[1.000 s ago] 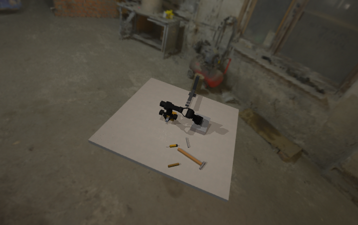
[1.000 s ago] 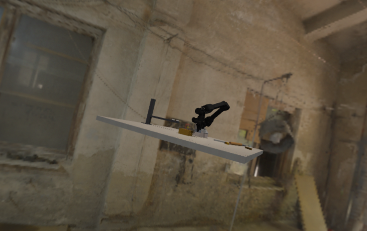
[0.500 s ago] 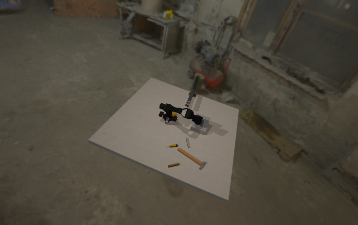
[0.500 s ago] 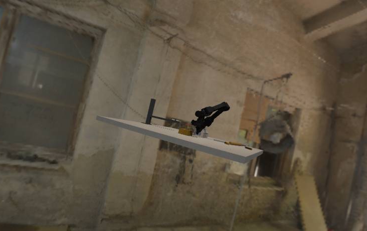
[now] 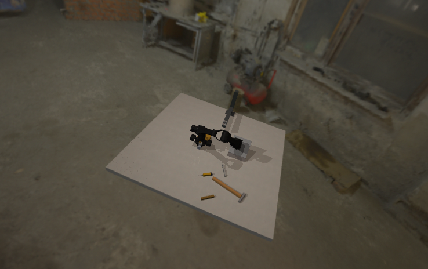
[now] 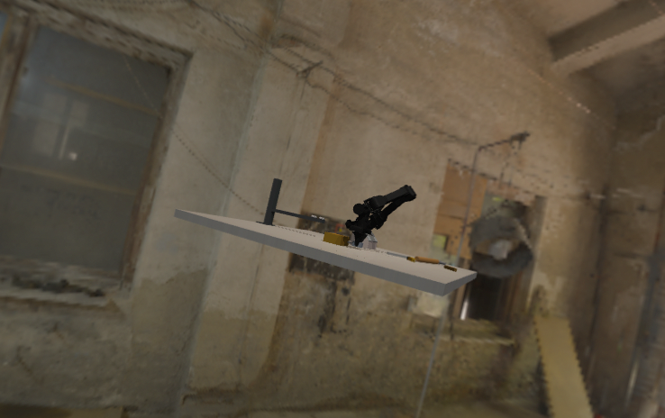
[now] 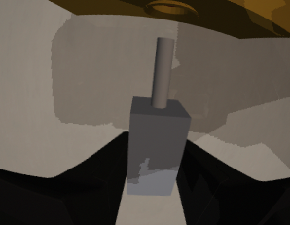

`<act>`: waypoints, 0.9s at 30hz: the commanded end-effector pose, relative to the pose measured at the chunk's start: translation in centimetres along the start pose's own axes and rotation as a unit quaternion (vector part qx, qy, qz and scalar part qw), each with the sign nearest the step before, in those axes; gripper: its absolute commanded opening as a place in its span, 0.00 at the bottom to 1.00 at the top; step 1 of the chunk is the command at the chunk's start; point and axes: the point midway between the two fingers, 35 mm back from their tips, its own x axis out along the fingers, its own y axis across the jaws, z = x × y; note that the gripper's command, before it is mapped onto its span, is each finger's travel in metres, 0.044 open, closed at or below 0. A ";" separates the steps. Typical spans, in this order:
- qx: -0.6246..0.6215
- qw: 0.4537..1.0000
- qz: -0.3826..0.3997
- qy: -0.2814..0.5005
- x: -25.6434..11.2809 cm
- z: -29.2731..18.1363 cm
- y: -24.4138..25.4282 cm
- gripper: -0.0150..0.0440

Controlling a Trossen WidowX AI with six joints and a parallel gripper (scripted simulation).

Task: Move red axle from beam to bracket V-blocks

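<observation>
With its fingers partly apart and clamped on a grey block (image 5: 199,146) (image 7: 158,135), the gripper (image 5: 200,145) (image 6: 359,241) (image 7: 152,139) has hold of a tool whose pin (image 7: 163,72) points to twelve o'clock in the wrist view, toward the holed orange beam (image 5: 207,137) (image 6: 335,239) (image 7: 229,18). The red axle can't be made out, perhaps still inside. Beyond, toward half past one from above, stands the bracket (image 5: 234,98) (image 6: 272,202), no axle discernible there. Tool pickup looks done; pushing out, placing and release likely remain.
</observation>
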 end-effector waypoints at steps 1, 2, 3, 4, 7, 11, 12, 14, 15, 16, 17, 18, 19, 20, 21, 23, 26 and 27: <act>0.000 1.000 0.001 0.001 0.0 0.6 0.1 0.25; 0.000 1.000 0.001 0.001 0.0 0.8 0.1 0.25; 0.000 1.000 0.001 0.001 0.0 1.0 0.1 0.25; 0.000 1.000 0.001 0.001 0.0 1.1 0.1 0.25; 0.000 1.000 0.001 0.000 0.0 1.6 0.1 0.25; 0.000 1.000 0.001 0.000 0.0 2.3 0.1 0.25; 0.000 1.000 0.001 0.000 0.0 2.5 0.1 0.25; 0.000 1.000 0.001 0.000 0.0 2.8 0.1 0.25; 0.000 1.000 0.001 0.000 0.0 3.0 0.1 0.25; 0.000 1.000 0.001 0.000 0.0 3.1 0.0 0.25; 0.000 1.000 0.001 0.000 0.0 3.3 0.0 0.25; 0.000 1.000 0.001 0.000 0.0 3.4 0.0 0.25; 0.000 1.000 0.001 0.000 0.0 3.6 0.0 0.25; 0.000 1.000 0.001 0.000 0.0 3.8 0.0 0.25; 0.000 1.000 0.001 0.000 0.0 3.9 0.0 0.25; 0.000 1.000 0.001 0.000 0.0 4.3 0.0 0.25; 0.000 1.000 0.001 0.000 0.0 4.6 -0.1 0.25; 0.000 1.000 0.001 0.000 0.0 4.7 -0.1 0.25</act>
